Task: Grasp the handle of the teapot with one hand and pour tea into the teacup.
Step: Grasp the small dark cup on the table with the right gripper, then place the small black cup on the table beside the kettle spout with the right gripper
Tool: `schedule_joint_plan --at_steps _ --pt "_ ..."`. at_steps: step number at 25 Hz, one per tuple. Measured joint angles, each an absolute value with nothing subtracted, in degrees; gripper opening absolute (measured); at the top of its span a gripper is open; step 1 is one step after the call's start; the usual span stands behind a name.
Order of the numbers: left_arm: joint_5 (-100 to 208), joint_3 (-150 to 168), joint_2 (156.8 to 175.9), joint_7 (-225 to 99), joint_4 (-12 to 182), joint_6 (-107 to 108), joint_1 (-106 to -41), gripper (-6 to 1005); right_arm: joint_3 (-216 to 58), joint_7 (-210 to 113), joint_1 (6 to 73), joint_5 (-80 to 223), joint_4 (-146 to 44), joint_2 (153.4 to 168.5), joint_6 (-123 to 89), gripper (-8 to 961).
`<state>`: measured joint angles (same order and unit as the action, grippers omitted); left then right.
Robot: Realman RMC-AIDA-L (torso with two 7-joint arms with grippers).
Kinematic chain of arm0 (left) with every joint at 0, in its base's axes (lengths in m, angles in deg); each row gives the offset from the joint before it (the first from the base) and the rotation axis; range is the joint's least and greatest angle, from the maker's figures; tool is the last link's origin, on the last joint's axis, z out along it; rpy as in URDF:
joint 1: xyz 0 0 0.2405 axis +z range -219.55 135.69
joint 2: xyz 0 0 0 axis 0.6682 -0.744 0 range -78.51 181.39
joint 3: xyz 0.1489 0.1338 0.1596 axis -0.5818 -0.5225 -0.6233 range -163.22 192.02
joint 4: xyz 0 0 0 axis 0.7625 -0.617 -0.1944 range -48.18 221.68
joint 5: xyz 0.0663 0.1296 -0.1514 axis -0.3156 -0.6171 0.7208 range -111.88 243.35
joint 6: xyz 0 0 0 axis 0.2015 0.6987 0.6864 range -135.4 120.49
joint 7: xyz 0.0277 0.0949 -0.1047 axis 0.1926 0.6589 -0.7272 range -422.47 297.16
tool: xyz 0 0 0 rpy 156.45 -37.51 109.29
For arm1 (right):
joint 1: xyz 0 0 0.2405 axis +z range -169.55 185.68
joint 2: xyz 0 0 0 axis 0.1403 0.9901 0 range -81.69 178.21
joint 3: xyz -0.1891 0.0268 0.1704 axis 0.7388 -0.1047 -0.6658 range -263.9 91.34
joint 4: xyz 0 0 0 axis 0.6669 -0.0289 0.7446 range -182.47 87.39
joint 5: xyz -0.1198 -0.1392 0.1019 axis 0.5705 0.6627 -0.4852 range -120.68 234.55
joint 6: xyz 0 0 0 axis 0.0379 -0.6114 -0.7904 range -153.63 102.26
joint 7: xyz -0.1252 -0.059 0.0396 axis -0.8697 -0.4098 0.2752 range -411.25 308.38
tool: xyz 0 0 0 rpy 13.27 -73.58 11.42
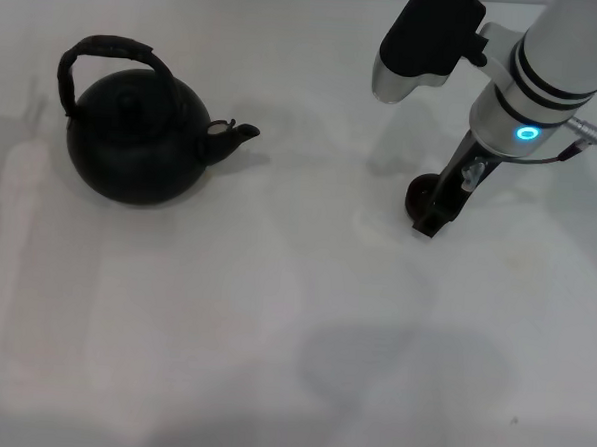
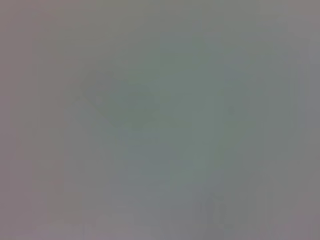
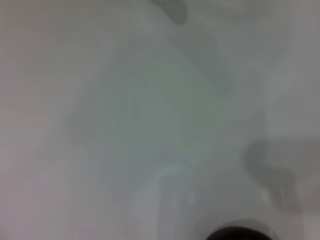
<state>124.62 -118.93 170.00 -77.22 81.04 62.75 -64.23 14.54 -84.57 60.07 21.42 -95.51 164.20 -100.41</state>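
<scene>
Right gripper [image 1: 431, 218] is down at the white table [image 1: 273, 332], on the robot's right side, arm coming in from the far right. The teacup [image 1: 418, 194] sits right against it: dark round rim shows just left of the fingers, partly hidden behind them. Can't tell whether the fingers are spread, pressed together or pinching the cup (they overlap it in the head view). Right wrist view shows only blurred table plus a dark curved edge at the frame border, probably the teacup [image 3: 239, 234].

The teapot [image 1: 138, 140] stands upright on the robot's left side, well apart from cup and gripper, spout [image 1: 238, 135] pointing toward the cup's side. The handle [image 1: 112, 59] arches up over the lid, nothing touching it.

Left gripper isn't visible in any view; left wrist view is a uniform grey blur, nothing to make out.
</scene>
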Motion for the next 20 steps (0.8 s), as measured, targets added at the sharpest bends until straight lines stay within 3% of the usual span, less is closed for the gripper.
schedule_joint_plan --at_steps 10,20 --pt "124.53 -119.08 170.09 -77.17 81.04 62.78 -64.17 830 14.27 -84.60 60.05 21.63 -103.50 164.20 -102.82 720" --pt "124.44 -119.38 170.10 -77.15 80.95 62.77 -64.34 830 25.73 -85.57 66.65 14.44 -104.59 164.45 -99.04 722"
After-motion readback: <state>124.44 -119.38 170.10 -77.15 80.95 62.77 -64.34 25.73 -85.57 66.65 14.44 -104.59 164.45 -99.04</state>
